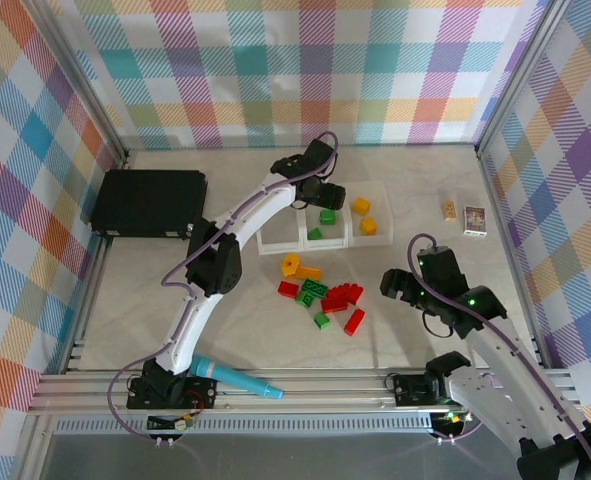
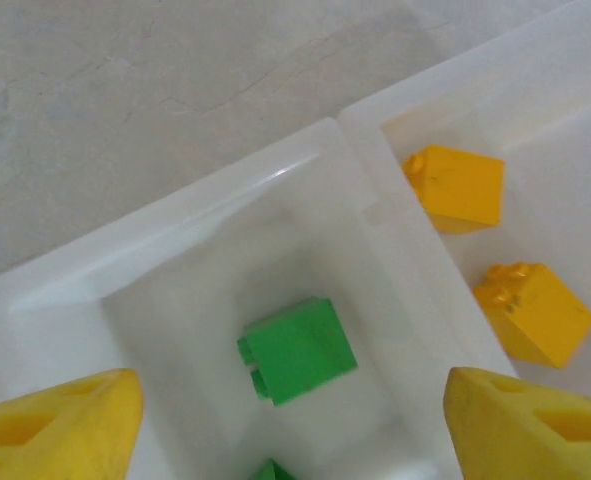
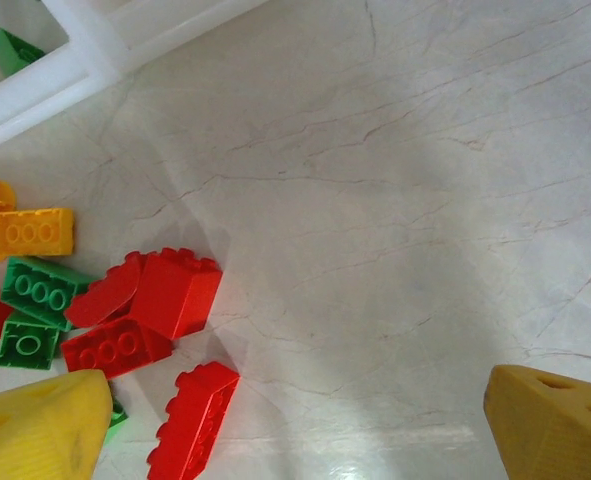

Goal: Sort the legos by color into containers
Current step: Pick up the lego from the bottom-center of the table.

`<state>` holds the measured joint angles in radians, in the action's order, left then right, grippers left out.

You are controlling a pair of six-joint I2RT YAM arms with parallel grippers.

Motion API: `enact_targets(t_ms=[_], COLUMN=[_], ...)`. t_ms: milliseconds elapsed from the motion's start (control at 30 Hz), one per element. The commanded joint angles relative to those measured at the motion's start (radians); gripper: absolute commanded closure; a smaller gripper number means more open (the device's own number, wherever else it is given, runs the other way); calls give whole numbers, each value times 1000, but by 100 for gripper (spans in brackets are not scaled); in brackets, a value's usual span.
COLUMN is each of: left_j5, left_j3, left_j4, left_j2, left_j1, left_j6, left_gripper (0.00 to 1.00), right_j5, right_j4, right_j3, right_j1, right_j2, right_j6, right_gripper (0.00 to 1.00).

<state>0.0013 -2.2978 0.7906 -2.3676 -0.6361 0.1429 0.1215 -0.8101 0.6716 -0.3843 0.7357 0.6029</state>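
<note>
The containers [image 1: 280, 232] stand in a row mid-table. In the top view my left gripper [image 1: 320, 190] hovers over the middle bin. In the left wrist view it [image 2: 295, 430] is open, its yellow fingertips [image 2: 55, 425] wide apart. A green lego [image 2: 297, 351] lies loose on the bin floor beneath, with a second green one [image 2: 272, 470] at the frame's lower edge. Two yellow legos [image 2: 457, 186] sit in the neighbouring bin. Loose legos [image 1: 320, 293] in red, green and orange lie in front of the bins. My right gripper [image 1: 400, 285] [image 3: 295, 430] is open over bare table, right of a red lego [image 3: 193, 420].
A flat black case [image 1: 147, 203] lies at the back left. Two small printed cards [image 1: 474, 220] lie at the right, near the wall. A teal object [image 1: 237, 379] rests by the left arm's base. Checked walls enclose the table on three sides.
</note>
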Motion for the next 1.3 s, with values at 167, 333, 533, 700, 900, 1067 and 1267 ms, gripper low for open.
enact_targets(t_ms=[167,333,533,700,900,1067,1267], left_j5=[34,44,39,29,17,21,8], left_j3=[484,853,1194,1397,1477,1497,1498], left_j4=[-198,-335,-394,-426,-392,-410,-395], left_j2=[447,697,954,1117,1208,1230,1233], left_j1=[-2,-1,-3,-4,-3,-3,-4], left_j6=[25,63,104,87,64,79,89], left_gripper=[0,0,0,0,0,0,0], right_j5=[-124,-220,-170,-121,-41,26,66], right_j4=[12,68,37,66,82,73,77], right_j3=[-13,-34,-19,-14,27,64,79], right_j1=[9,9,-65,-166,-301,-395,-451], right_j2=[42,164,305,366,472,547,580], right_j6=[62,124,211,324,462,558,628], right_gripper=[4,5,8,10,13,16,22])
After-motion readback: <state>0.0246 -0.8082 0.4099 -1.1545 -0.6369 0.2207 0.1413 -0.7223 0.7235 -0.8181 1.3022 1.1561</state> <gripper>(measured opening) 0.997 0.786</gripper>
